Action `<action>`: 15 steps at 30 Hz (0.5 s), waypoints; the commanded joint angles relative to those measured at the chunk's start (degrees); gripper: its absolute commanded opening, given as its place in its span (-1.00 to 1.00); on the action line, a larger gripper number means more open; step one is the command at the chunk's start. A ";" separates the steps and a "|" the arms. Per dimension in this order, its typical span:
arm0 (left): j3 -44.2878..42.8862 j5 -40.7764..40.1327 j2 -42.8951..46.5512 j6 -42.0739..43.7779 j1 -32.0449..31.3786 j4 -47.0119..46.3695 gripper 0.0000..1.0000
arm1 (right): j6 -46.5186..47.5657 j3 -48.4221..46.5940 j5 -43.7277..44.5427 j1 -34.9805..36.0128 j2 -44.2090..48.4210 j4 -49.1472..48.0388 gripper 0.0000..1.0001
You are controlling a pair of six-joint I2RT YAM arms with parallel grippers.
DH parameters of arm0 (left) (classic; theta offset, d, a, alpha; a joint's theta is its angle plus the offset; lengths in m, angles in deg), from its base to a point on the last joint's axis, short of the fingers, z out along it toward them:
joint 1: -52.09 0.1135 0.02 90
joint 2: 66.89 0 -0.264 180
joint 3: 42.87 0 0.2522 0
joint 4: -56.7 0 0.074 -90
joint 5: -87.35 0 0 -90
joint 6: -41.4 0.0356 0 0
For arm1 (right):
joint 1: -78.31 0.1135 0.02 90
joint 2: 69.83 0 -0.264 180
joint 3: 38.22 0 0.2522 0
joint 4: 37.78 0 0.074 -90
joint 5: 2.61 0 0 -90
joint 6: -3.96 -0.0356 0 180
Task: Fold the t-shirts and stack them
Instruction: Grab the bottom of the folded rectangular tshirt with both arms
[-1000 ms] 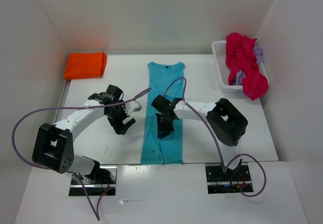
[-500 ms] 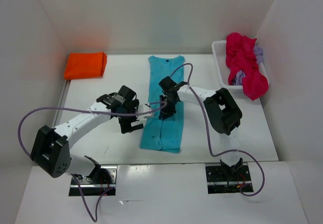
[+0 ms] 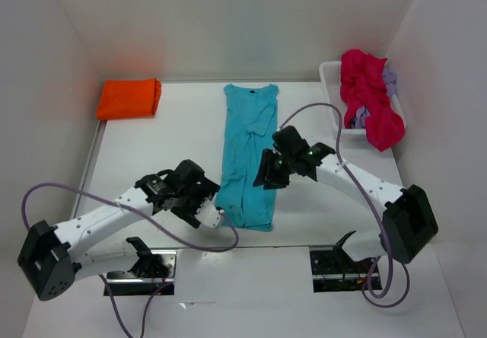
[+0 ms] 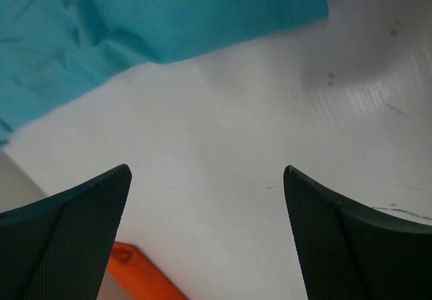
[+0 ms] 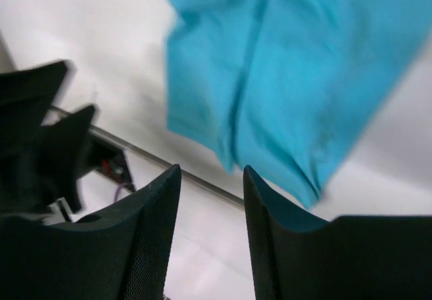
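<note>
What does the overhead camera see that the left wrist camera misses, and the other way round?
Only the overhead view shows the white basket holding the magenta-red shirt and lavender shirt, plus the right end effector by the turquoise shirt. Only the left wrist view shows the left end effector fingers up close, spread wide over bare table. Both show the turquoise shirt's near corner and some orange, probably the orange shirt.

Both white arms bend inward. The black left end effector [image 3: 205, 210] is wide open. The black right end effector [image 3: 268, 172] is a little open.
</note>
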 commanded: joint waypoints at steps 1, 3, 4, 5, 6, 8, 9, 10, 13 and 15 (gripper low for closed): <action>3.51 3.56 4.93 15.56 -1.11 -3.83 1.00 | -7.12 9.63 3.50 0.47 3.46 2.44 -0.05; 4.13 5.49 4.94 17.93 -1.99 -3.83 1.00 | -8.53 11.83 4.21 0.47 5.84 2.43 -0.05; 4.13 6.63 4.24 19.94 -3.21 -3.31 1.00 | -9.24 13.41 4.82 0.47 5.84 2.43 -0.05; 4.92 6.64 3.63 21.01 -3.92 -2.52 1.00 | -10.03 14.12 4.83 0.47 6.63 2.43 -0.05; 5.45 6.64 3.01 23.11 -4.71 -2.51 0.97 | -10.03 15.52 4.83 0.47 6.63 1.82 -0.05; 6.32 6.64 0.82 24.88 -6.82 -2.51 0.97 | -10.03 16.85 3.25 0.47 5.76 1.20 -0.05; 7.03 6.03 -0.84 25.41 -7.35 -2.51 0.97 | -10.03 17.46 3.25 0.47 5.06 0.59 -0.05; 7.03 6.03 -1.64 26.02 -8.14 -2.51 0.97 | -10.03 18.25 3.25 1.08 5.05 0.59 -0.05; 8.95 4.80 -3.58 26.55 -8.67 -6.54 0.97 | -10.73 20.45 3.25 1.09 5.05 -0.11 -0.05; 10.02 4.10 -4.11 28.21 -8.67 -8.83 0.97 | -11.26 22.38 2.64 1.09 4.35 -3.26 -0.07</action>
